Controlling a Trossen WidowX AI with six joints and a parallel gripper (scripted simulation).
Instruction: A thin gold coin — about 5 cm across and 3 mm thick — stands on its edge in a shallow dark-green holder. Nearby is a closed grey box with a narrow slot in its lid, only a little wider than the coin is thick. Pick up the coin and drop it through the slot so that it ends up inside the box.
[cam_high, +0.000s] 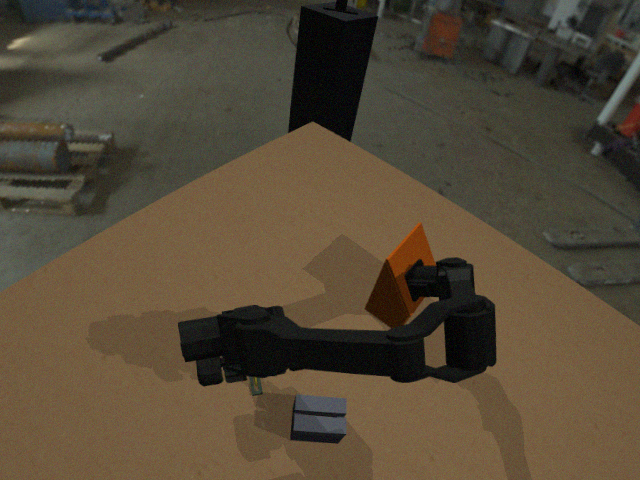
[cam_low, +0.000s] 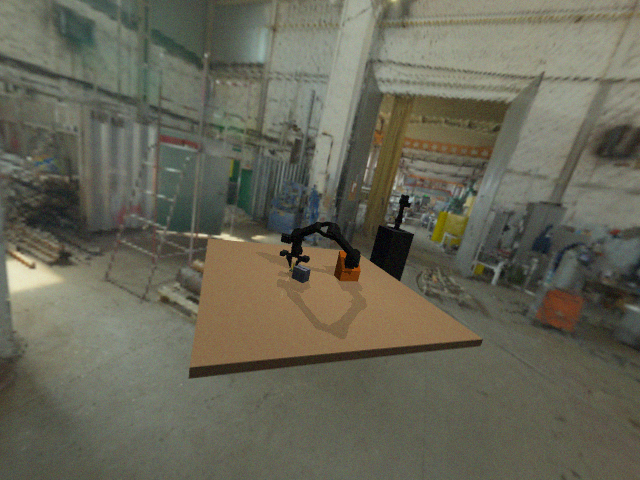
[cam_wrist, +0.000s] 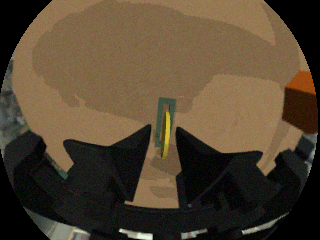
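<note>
The gold coin (cam_high: 255, 381) (cam_wrist: 166, 135) stands on its edge in the dark-green holder (cam_wrist: 162, 107) on the brown table (cam_high: 155, 258). My gripper (cam_high: 223, 373) (cam_low: 293, 262) (cam_wrist: 163, 129) is down low at the coin. In the wrist view its two fingertips stand on either side of the coin, with a gap still showing on the left side; the fingers are open. The grey box (cam_high: 318, 417) (cam_low: 300, 274) with a narrow slot in its lid sits just right of the coin, closer to the camera.
The arm's orange base block (cam_high: 400, 268) (cam_low: 345, 271) (cam_wrist: 300, 96) stands behind the box. A tall black pillar (cam_high: 330, 67) (cam_low: 391, 250) rises beyond the table's far corner.
</note>
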